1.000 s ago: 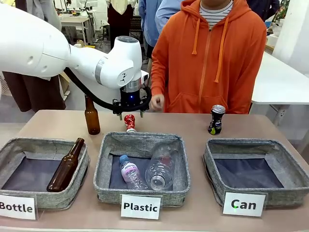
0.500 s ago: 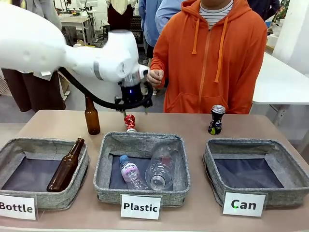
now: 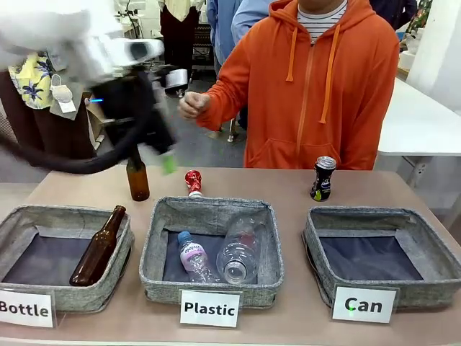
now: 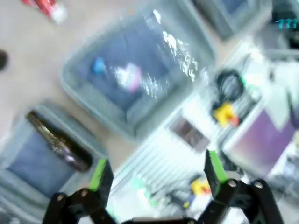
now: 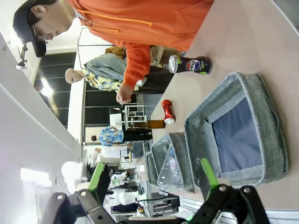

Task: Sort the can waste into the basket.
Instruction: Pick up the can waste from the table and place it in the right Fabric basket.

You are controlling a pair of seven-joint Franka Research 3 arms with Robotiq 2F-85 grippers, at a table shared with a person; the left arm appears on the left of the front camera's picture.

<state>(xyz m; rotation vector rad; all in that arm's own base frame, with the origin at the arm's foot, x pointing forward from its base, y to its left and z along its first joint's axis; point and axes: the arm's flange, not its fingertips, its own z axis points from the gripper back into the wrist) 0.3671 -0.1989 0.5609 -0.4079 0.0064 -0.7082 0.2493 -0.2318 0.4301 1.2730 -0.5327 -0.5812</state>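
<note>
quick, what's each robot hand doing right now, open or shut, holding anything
Left hand: open, holding nothing.
Right hand: open, holding nothing.

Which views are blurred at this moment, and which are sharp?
Front view: left arm smeared by motion, black can and Can basket sharp. Left wrist view: background blurred, left hand crisper. Right wrist view: sharp, rolled sideways.

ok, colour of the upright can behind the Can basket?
Black can, silver top; front view.
</note>
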